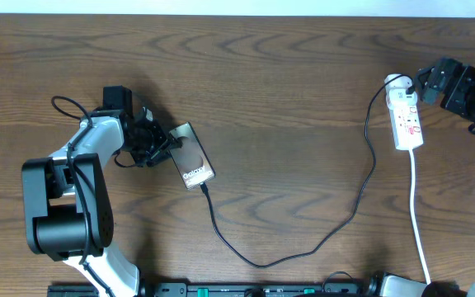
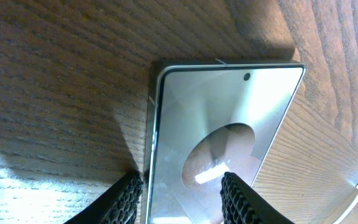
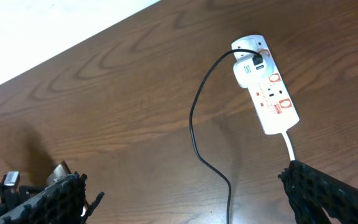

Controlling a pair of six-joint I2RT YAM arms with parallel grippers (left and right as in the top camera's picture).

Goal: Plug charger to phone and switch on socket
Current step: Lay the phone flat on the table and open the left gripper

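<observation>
Appearing seated: thin black charger cable (image 3: 192,121) in flat bronze-brown phone (image 1: 193,166), left side. Left gripper (image 1: 163,150) astride phone; grip undeterminable. Remaining, seemingly: switching white plastic socket strip (image 1: 406,120), far right; right gripper (image 1: 427,82) adjacent, spread wide.

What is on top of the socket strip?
A white adapter is plugged into the socket strip at the end opposite its white cord, the black charger cable leaving it. The outlet beneath the adapter is covered.
</observation>
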